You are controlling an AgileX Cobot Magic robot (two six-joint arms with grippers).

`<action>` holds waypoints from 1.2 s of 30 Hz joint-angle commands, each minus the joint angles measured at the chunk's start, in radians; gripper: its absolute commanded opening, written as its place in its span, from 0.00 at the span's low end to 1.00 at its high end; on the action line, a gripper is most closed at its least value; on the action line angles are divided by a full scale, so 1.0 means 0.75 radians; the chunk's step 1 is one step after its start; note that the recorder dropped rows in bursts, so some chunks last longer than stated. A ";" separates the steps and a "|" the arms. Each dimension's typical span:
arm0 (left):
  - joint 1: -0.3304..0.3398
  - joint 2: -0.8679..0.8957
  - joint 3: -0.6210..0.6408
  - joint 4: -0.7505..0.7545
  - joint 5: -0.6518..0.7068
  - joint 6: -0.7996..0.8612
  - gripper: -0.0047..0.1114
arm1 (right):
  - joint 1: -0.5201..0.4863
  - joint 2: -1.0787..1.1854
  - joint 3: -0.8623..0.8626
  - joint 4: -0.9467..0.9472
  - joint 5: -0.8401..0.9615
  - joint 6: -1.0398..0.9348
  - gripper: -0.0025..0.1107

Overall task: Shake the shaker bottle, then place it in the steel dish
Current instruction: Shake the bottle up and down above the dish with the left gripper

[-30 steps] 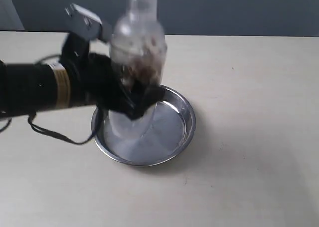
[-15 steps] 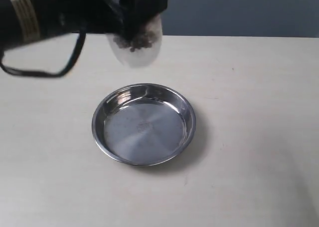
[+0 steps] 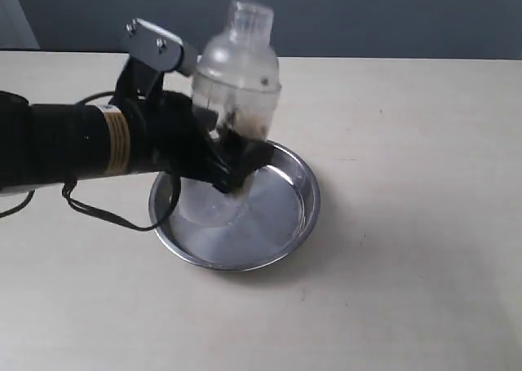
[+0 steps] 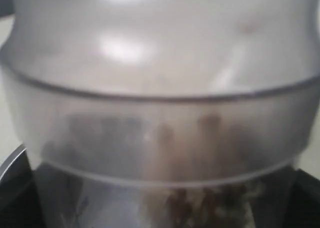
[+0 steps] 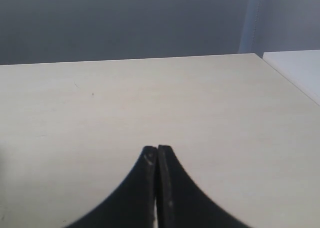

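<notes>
A: What is seen nearest on the pale beige tabletop (image 3: 408, 249)?

B: A round, shallow, shiny stainless steel dish (image 3: 303, 212) is seen there, set flat on the table. A thin black cable (image 3: 106, 218) is draped just beside its left rim.

A: And where is the task's bottle found?

B: The clear frosted plastic shaker bottle (image 3: 238, 81) is held upright over the left part of the dish. Whether its base is touching the dish floor cannot be told. Brownish beads (image 3: 241, 123) are gathered inside it, and it is topped by a small clear cylindrical cap (image 3: 251, 19).

A: By what is it held?

B: It is clamped by the black left gripper (image 3: 232, 163), whose fingers are closed around the lower body of the bottle. In the left wrist view almost the whole picture is filled by the bottle (image 4: 160, 87), and the beads (image 4: 200, 203) are made out dimly through the frosted wall.

A: What is shown of the other arm?

B: The black right gripper (image 5: 157, 160) is seen with its two fingers pressed together, nothing between them, above bare table (image 5: 150, 97), apart from the dish and bottle.

A: And farthest off?

B: A dark blue-grey wall (image 3: 383, 16) is seen behind the table's far edge.
</notes>
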 commanded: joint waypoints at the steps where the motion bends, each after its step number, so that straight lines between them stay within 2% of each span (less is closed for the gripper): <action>1: -0.002 -0.231 -0.185 -0.017 -0.100 0.006 0.04 | -0.005 -0.006 0.002 -0.001 -0.016 -0.002 0.01; 4: -0.015 -0.153 -0.076 -0.007 0.027 0.006 0.04 | -0.005 -0.006 0.002 -0.001 -0.016 -0.002 0.01; 6: -0.015 -0.032 0.009 -0.024 0.033 0.003 0.04 | -0.005 -0.006 0.002 -0.001 -0.016 -0.002 0.01; 7: -0.015 -0.020 0.009 -0.026 0.026 -0.031 0.04 | -0.005 -0.006 0.002 -0.001 -0.016 -0.002 0.01; 10: -0.015 -0.191 -0.097 0.030 -0.109 -0.049 0.04 | -0.005 -0.006 0.002 -0.001 -0.016 -0.002 0.01; 12: -0.015 -0.226 -0.134 0.033 -0.050 -0.038 0.04 | -0.005 -0.006 0.002 -0.001 -0.016 -0.002 0.01; 16: -0.014 -0.007 0.024 0.020 0.067 -0.042 0.04 | -0.005 -0.006 0.002 -0.001 -0.016 -0.002 0.01; 18: -0.014 -0.035 -0.005 0.039 -0.051 -0.169 0.04 | -0.005 -0.006 0.002 -0.001 -0.016 -0.002 0.01; 20: -0.014 -0.160 -0.105 0.095 -0.238 -0.171 0.04 | -0.005 -0.006 0.002 -0.001 -0.016 -0.002 0.01; 21: -0.014 -0.218 -0.182 0.112 -0.246 -0.140 0.04 | -0.005 -0.006 0.002 -0.001 -0.016 -0.002 0.01; 23: -0.027 -0.243 -0.240 0.118 -0.112 -0.152 0.04 | -0.005 -0.006 0.002 -0.001 -0.016 -0.002 0.01; 25: -0.056 -0.149 -0.146 0.118 0.038 -0.150 0.04 | -0.005 -0.006 0.002 -0.001 -0.016 -0.002 0.01; 28: -0.055 0.039 -0.063 0.128 0.037 -0.147 0.04 | -0.005 -0.006 0.002 -0.001 -0.016 -0.002 0.01; 31: -0.055 -0.104 -0.154 0.218 -0.149 -0.195 0.04 | -0.005 -0.006 0.002 -0.001 -0.016 -0.002 0.01; 33: -0.055 -0.151 -0.205 0.197 -0.101 -0.195 0.04 | -0.005 -0.006 0.002 -0.001 -0.016 -0.002 0.01; 36: -0.055 -0.035 -0.079 0.192 -0.025 -0.211 0.04 | -0.005 -0.006 0.002 -0.001 -0.016 -0.002 0.01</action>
